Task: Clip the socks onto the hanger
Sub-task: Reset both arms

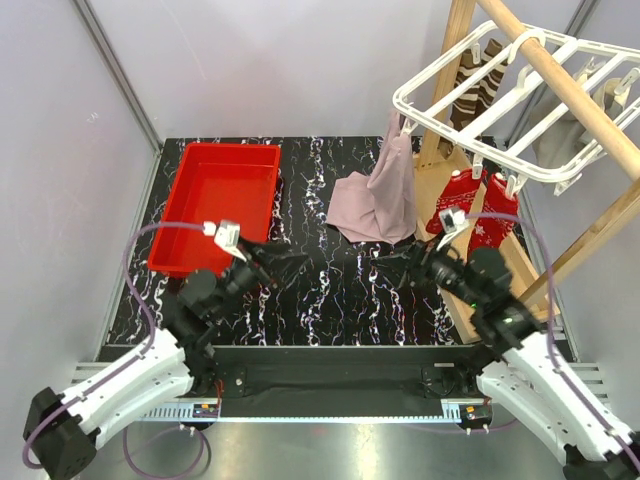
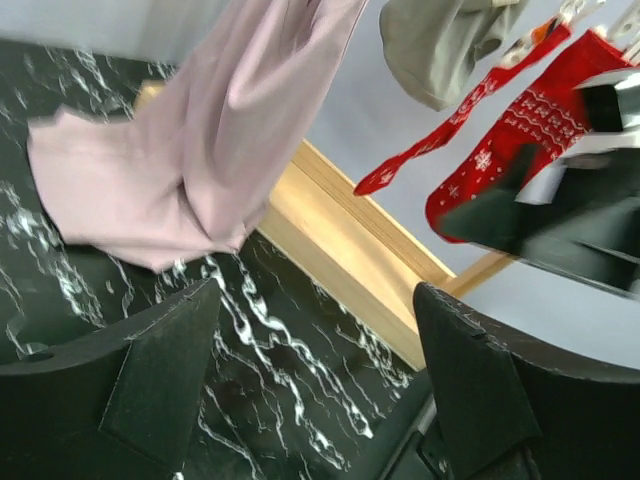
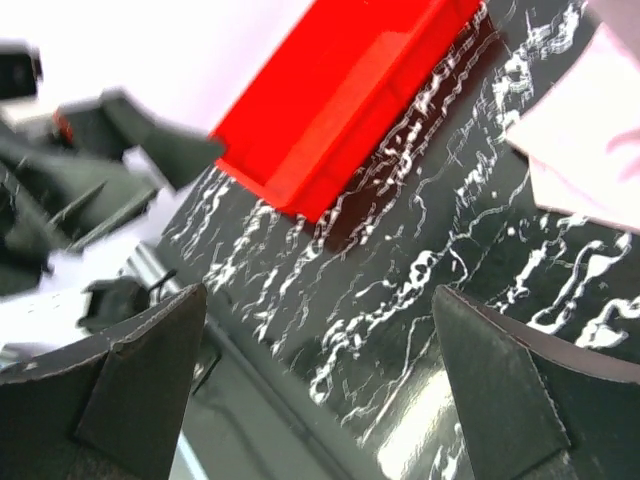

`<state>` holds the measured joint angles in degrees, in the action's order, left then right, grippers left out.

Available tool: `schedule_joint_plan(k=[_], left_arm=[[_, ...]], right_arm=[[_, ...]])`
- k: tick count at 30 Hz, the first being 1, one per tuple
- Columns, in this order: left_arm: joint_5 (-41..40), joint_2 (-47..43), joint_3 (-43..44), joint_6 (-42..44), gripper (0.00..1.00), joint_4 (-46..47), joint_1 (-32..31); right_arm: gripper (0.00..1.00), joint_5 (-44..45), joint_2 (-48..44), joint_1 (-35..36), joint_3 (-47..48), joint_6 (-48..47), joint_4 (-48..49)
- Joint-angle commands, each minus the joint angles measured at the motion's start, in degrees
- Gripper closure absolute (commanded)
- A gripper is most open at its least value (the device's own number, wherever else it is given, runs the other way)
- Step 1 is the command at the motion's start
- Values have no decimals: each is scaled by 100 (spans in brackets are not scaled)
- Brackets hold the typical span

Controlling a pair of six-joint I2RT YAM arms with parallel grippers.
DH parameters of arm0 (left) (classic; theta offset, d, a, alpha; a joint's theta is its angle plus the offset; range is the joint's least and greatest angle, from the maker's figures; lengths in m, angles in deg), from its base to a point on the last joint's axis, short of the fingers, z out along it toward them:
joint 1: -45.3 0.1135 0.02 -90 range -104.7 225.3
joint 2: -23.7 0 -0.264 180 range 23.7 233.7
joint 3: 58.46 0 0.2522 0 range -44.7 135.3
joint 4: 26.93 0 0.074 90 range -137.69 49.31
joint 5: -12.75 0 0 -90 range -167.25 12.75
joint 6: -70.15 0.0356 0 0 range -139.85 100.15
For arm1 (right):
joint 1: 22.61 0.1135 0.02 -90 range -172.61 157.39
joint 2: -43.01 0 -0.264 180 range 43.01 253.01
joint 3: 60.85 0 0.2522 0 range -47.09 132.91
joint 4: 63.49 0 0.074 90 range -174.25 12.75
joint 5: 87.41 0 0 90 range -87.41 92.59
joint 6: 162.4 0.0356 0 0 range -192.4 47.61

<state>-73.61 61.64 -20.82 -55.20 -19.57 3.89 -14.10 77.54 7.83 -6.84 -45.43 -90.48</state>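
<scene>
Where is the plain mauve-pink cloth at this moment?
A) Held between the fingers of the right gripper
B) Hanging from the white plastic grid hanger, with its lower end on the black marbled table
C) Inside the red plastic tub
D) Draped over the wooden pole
B: the mauve-pink cloth hangs down from the near edge of the white plastic grid hanger, and its lower end spreads on the black marbled table.

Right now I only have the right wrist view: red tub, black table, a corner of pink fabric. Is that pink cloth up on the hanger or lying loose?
Observer: The pink cloth has its top up at the near left corner of the hanger; its lower end rests on the table.
Operator: Anything else hanging?
Observer: Two red socks hang from the hanger's near edge.
Operator: And the left hand?
Observer: The left hand is open, nothing between its fingers, facing the pink cloth.
</scene>
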Motion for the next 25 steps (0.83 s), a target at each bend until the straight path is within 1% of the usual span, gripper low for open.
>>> schedule_joint_plan(k=[1, 2, 3, 4, 5, 6, 8, 9, 11, 13, 14, 16, 17, 20, 22, 25], left_arm=[[365, -373, -1242, -910, 16, 2129, 71], [279, -470, -1506, -1173, 15, 2629, 80], [252, -610, -2057, -1263, 14, 2869, 72], [251, -733, -2289, -1350, 14, 3088, 71], [217, -1022, -2587, -1543, 13, 3473, 80], [190, -1147, -3016, -1623, 12, 3660, 80], [94, -1593, -3432, -1877, 11, 4020, 71], [145, -1744, -3512, -1879, 10, 3735, 71], [303, -1947, -3530, -1887, 10, 3304, 71], [461, -1965, -3530, -1888, 10, 3249, 63], [567, -1939, -3530, -1922, 10, 3258, 63], [620, -1799, -3513, -1958, 10, 3310, 71], [629, -1746, -3522, -1984, 10, 3345, 63], [612, -1658, -3522, -2002, 10, 3372, 71], [594, -1658, -3522, -2028, 10, 3372, 63], [585, -1684, -3530, -2133, 9, 3398, 71]], right_arm=[[0, 393, -349, 24, -1638, 1019, 3162], [0, 473, -480, 15, -2444, 1204, 4309], [0, 578, -516, 24, -2756, 1389, 4747], [0, 640, -508, 24, -3038, 1678, 5125], [0, 649, -447, 24, -3467, 1794, 5729], [0, 649, -412, 24, -3645, 1891, 5927], [0, 728, -350, 24, -4136, 2102, 6278], [0, 772, -376, 24, -4287, 2225, 6367], [0, 974, -699, 24, -4279, 2269, 5162], [0, 1350, -1016, 24, -4210, 2419, 4237], [0, 1405, -1279, 24, -4157, 2437, 3537], [0, 1632, -1552, 24, -4122, 2367, 3022], [0, 1799, -1824, 24, -4096, 2419, 2524], [0, 2020, -2430, 24, -4060, 2358, 1723], [0, 1925, -2686, 24, -4051, 2174, 1474], [0, 1854, -3388, 24, -4043, 2129, 973]])
